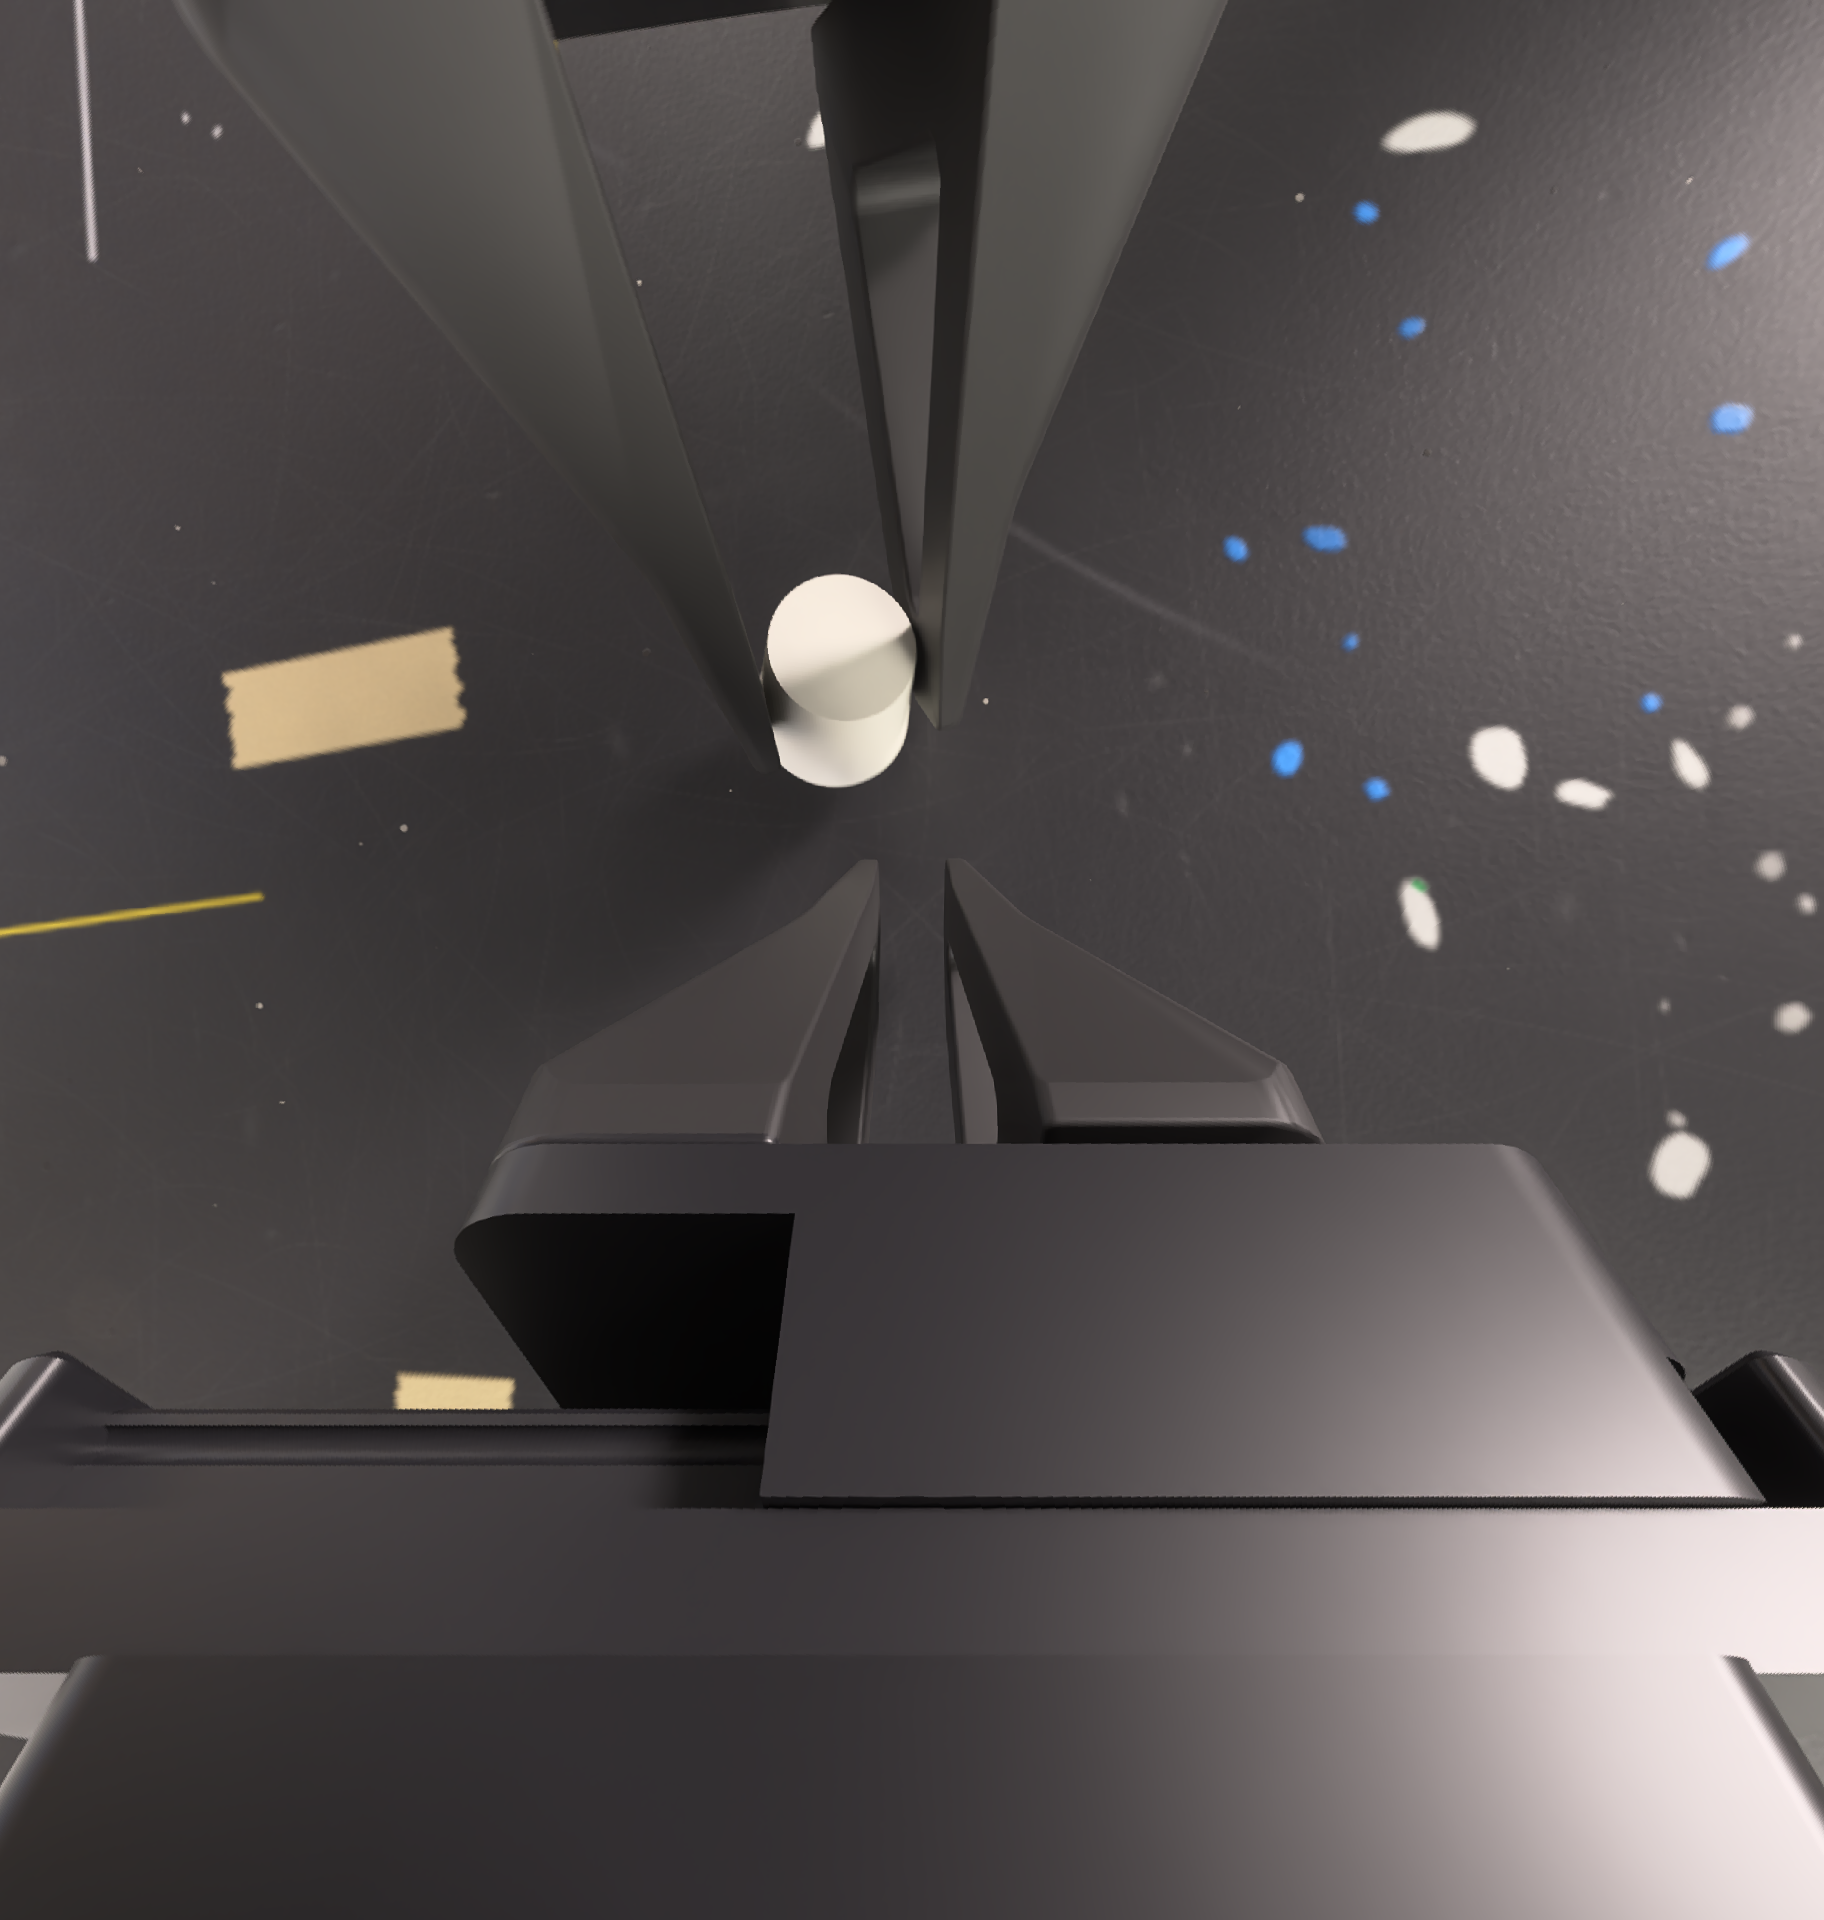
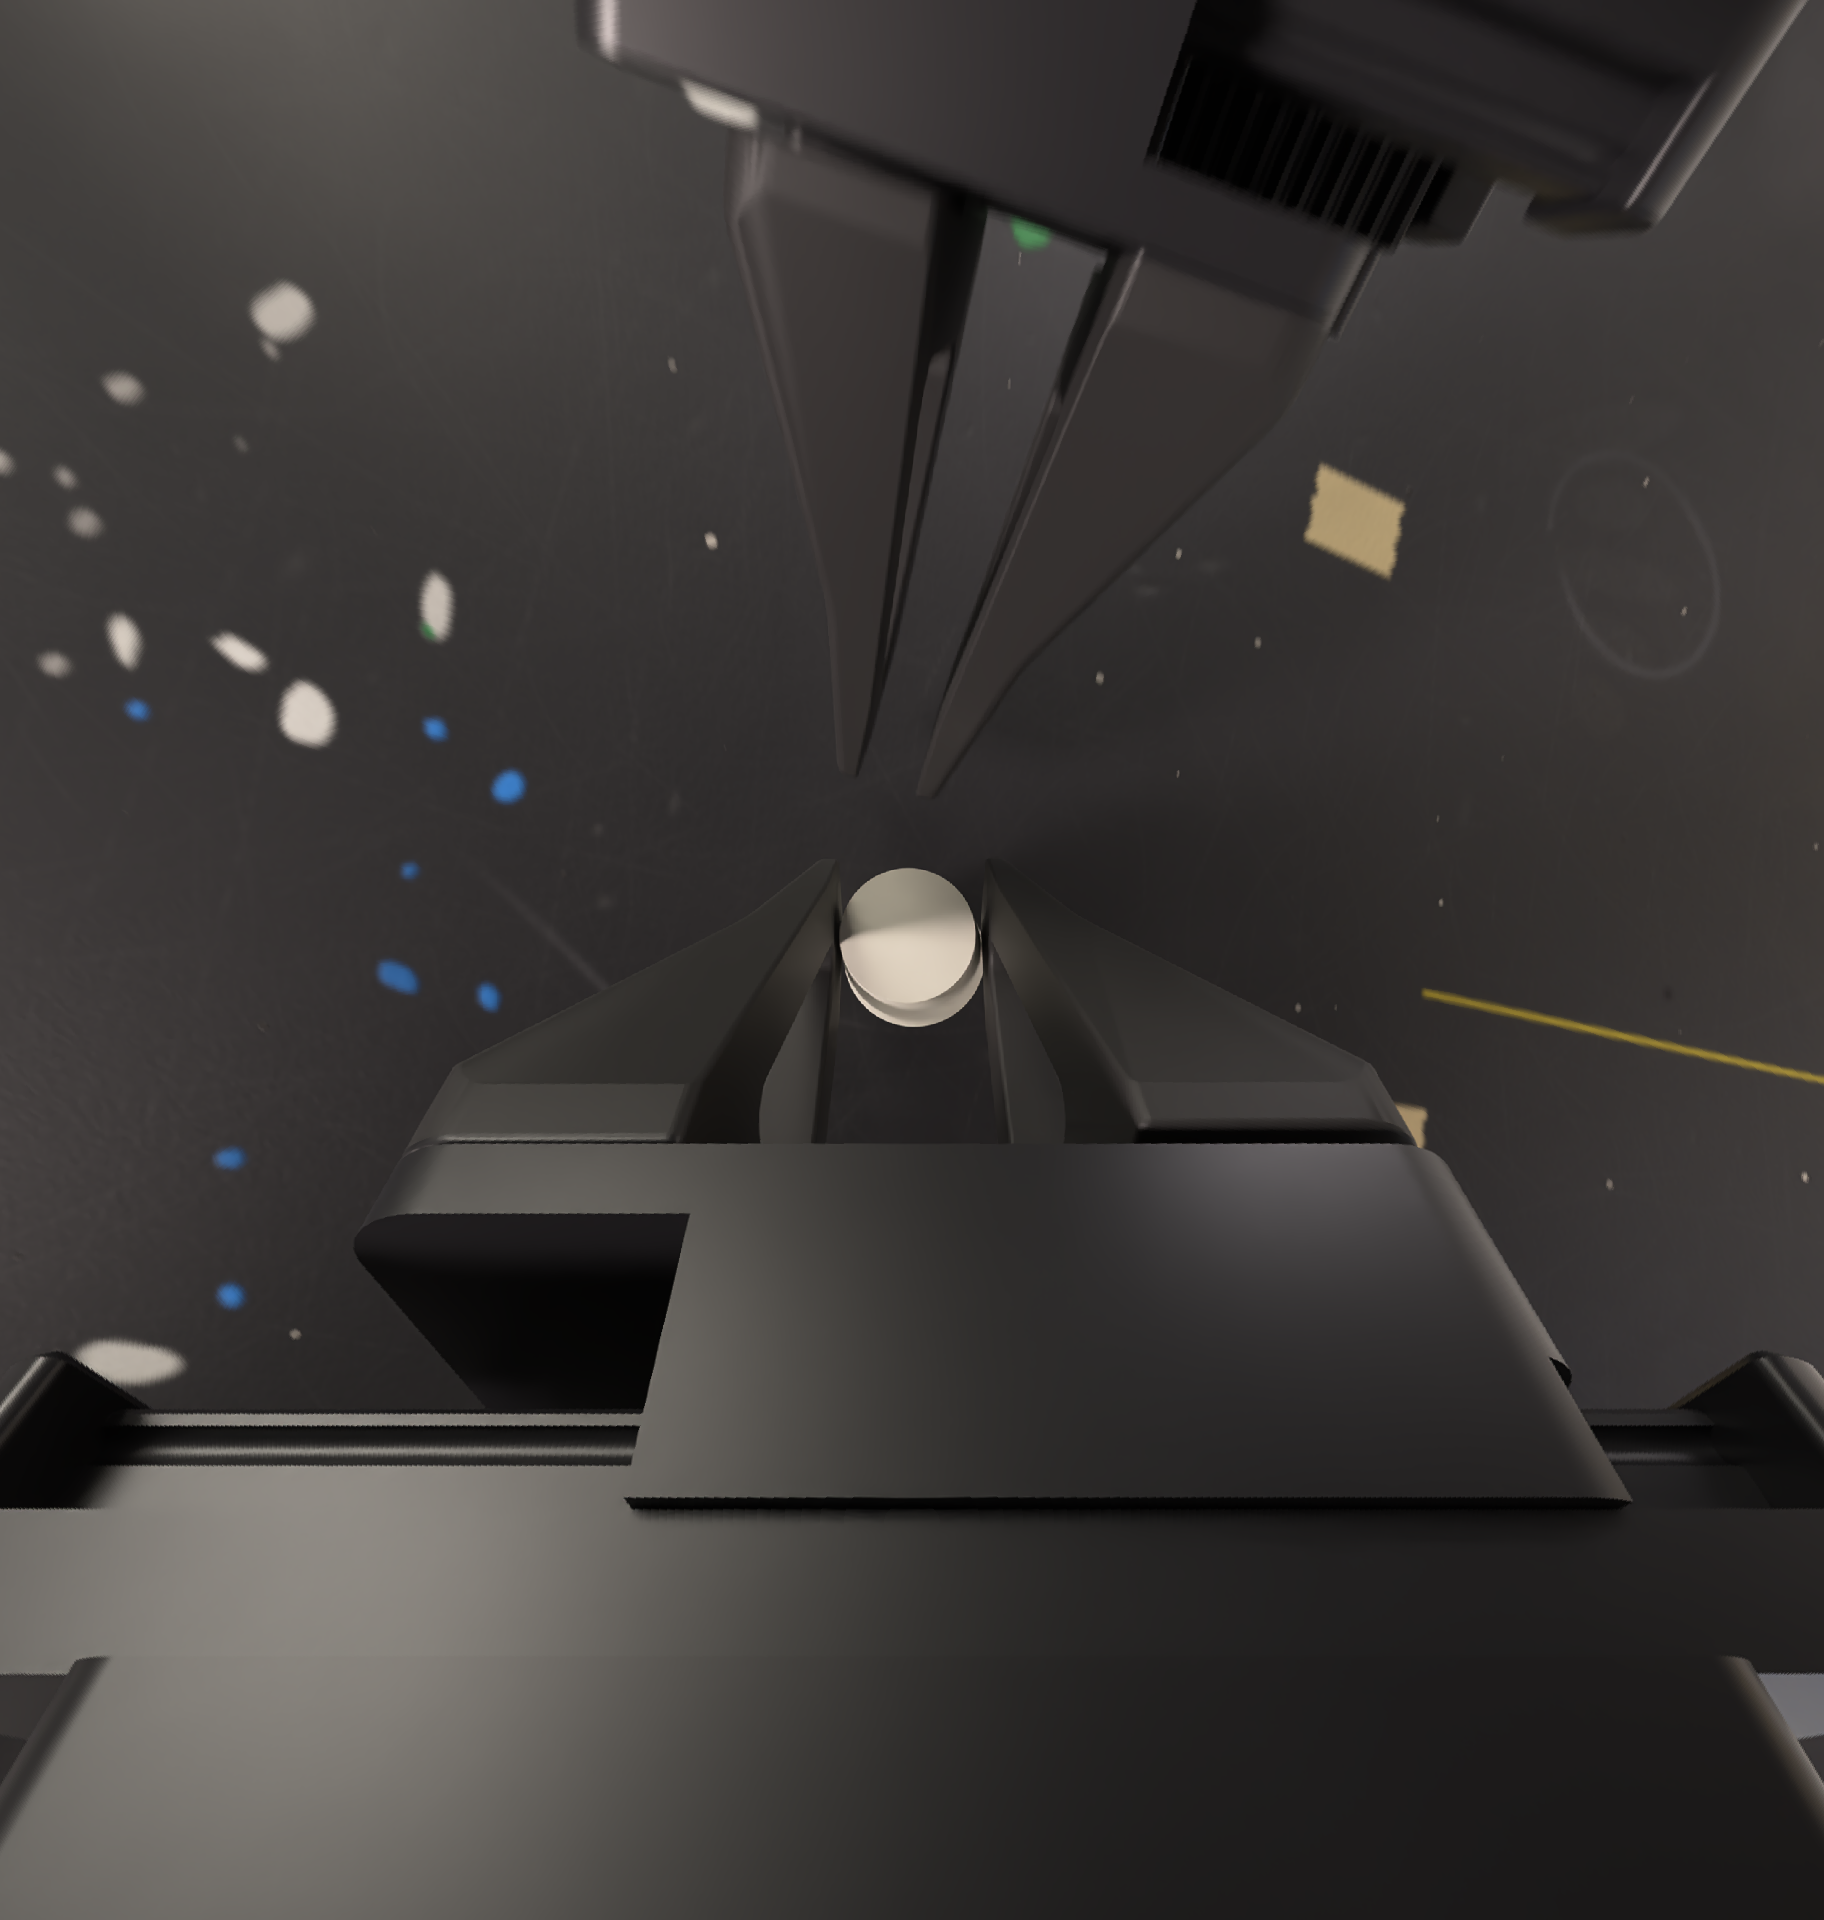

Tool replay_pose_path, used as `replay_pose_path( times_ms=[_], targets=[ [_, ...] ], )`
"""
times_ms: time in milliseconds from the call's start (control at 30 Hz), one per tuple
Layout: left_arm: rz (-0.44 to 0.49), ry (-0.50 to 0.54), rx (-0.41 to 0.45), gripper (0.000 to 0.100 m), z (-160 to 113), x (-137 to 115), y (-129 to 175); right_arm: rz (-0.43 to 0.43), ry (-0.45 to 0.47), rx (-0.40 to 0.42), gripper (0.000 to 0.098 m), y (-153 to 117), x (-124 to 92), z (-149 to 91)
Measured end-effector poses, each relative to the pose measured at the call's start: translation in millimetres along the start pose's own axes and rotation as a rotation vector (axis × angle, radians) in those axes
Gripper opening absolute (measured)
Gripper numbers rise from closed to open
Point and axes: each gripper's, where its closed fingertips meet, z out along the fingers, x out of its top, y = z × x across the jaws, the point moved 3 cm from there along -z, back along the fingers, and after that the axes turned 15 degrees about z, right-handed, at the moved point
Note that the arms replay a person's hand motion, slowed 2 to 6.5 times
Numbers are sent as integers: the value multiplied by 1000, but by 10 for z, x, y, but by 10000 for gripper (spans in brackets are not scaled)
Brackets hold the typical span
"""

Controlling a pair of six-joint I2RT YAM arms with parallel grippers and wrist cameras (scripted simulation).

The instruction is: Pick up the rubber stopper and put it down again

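Note:
The rubber stopper is a small off-white cylinder, seen end-on. My right gripper is shut on it, one finger on each side. In the left wrist view the stopper sits between the right gripper's fingertips, which come down from the top of the frame. My left gripper is shut and empty, with only a narrow slit between its fingers, tip to tip with the right gripper and just short of the stopper. It also shows in the right wrist view. I cannot tell whether the stopper touches the table.
The dark table top carries white and blue paint spots, a beige strip of tape and a thin yellow line. A second piece of tape and a faint ring mark lie in the right wrist view.

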Motion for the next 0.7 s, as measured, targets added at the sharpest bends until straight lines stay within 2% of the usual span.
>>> replay_pose_path(
  times_ms=[200,267,367,433,567,700],
  targets=[
    [35,-15,28,104,31,38,-28,47,131,80,228,-82,194,-48],
    [31,-26,30,105,40,33,-35,50,112,65,228,-65,176,-43],
    [28,-43,36,105,44,21,-50,29,35,-17,228,7,89,-33],
    [31,-45,44,105,42,16,-63,33,15,-40,228,30,61,-38],
    [10,-10,47,105,26,21,-59,90,62,-12,228,38,61,-57],
    [-16,34,43,105,11,24,-52,152,67,-22,228,78,-56,-111]
  ],
)
